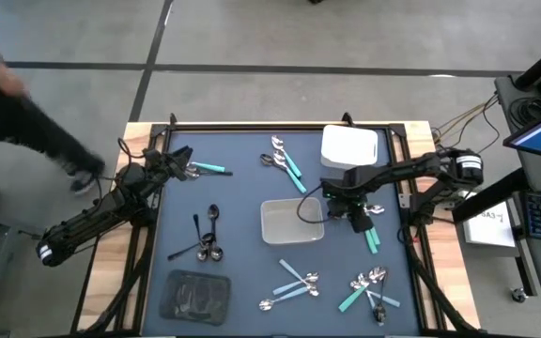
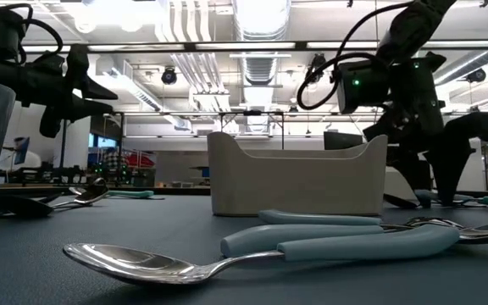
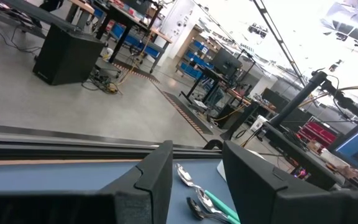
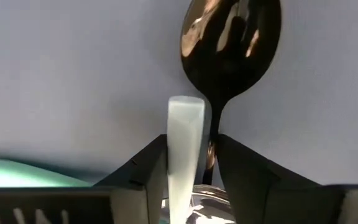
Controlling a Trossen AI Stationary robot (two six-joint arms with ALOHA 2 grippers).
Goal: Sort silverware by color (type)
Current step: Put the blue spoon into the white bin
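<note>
Silverware lies in loose groups on the dark mat. There are teal-handled spoons (image 1: 285,160), black pieces (image 1: 209,235), pale-blue-handled ones (image 1: 294,286) and a mixed heap (image 1: 372,289). My right gripper (image 1: 356,221) points down beside the grey tray's right side, over a few pieces. In its wrist view the two fingers stand close on either side of a pale-blue handle (image 4: 185,143) and a shiny spoon's neck (image 4: 214,146). The spoon's bowl (image 4: 232,43) lies beyond them. My left gripper (image 1: 184,161) waits level at the far left, open with nothing between its fingers (image 3: 160,180). My right gripper comes from above, fingers pointing down, with the pale-blue handle's free end (image 4: 185,112) and the spoon's neck filling the gap between its fingers. Both pieces lie flat on the mat. Whether the fingers touch them, I cannot tell.
A white tray (image 1: 349,147) stands at the far side, just behind the right gripper. A grey tray (image 1: 292,223) sits mid-table and a dark tray (image 1: 195,296) at the near left. A teal handle (image 1: 372,239) lies near the right gripper. A person (image 1: 26,122) passes beyond the table's left.
</note>
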